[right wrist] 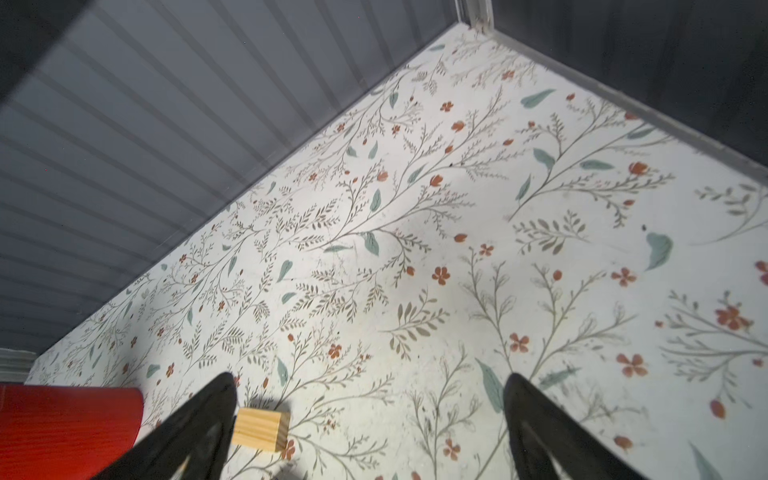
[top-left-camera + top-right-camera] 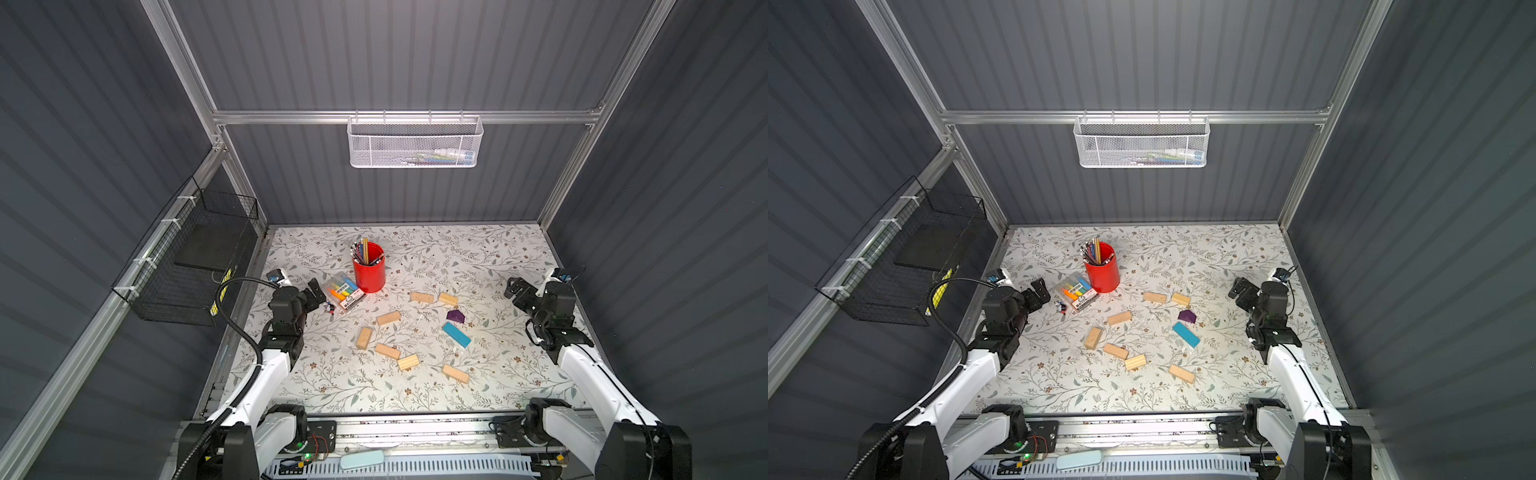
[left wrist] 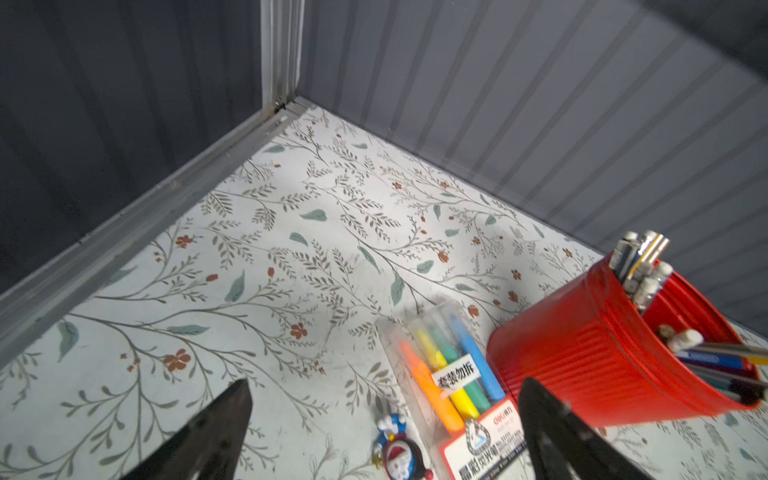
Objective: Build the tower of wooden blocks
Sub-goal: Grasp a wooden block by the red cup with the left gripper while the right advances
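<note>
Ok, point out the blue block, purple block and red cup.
blue block (image 2: pixel 456 334): in a top view, middle of its top face.
purple block (image 2: pixel 456 316): in a top view, centre of its top face.
red cup (image 3: pixel 582 357): left wrist view, ribbed outer wall.

In the right wrist view, a light-tan wooden brick (image 1: pixel 262 428) sat partly hidden behind one black finger (image 1: pixel 195 428) of the right gripper (image 1: pixel 370 378), and the red ribbed metal pencil cup (image 1: pixel 66 424) ran off the picture's edge. In the left wrist view, the clear plastic pack of coloured markers (image 3: pixel 453 374) and a small blue-and-red cartoon charm (image 3: pixel 399 453) were cut by the edge; a finger of the left gripper (image 3: pixel 385 382) covered the pack's corner. What lay in the white mesh wall basket (image 2: pixel 415 143) was too blurred to name.
</note>
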